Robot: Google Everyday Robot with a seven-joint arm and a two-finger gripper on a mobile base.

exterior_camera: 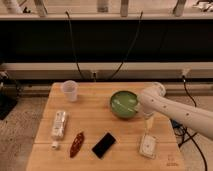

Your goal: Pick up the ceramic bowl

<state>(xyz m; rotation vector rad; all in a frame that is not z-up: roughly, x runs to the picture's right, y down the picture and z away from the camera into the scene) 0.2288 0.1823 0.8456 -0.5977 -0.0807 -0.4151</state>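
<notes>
The ceramic bowl (pixel 121 104) is round, shallow and glossy green. It sits on the wooden table (pixel 95 120), right of the middle. My white arm reaches in from the lower right. My gripper (pixel 139 107) is at the bowl's right rim, and the arm's end covers that edge of the bowl. The bowl rests on the table.
A translucent white plastic cup (pixel 70 90) stands at the back left. A white packet (pixel 59 124), a small white piece (pixel 55 145), a brown snack bag (pixel 77 143) and a black flat object (pixel 104 145) lie at the front. A white object (pixel 147 145) lies front right, below my arm.
</notes>
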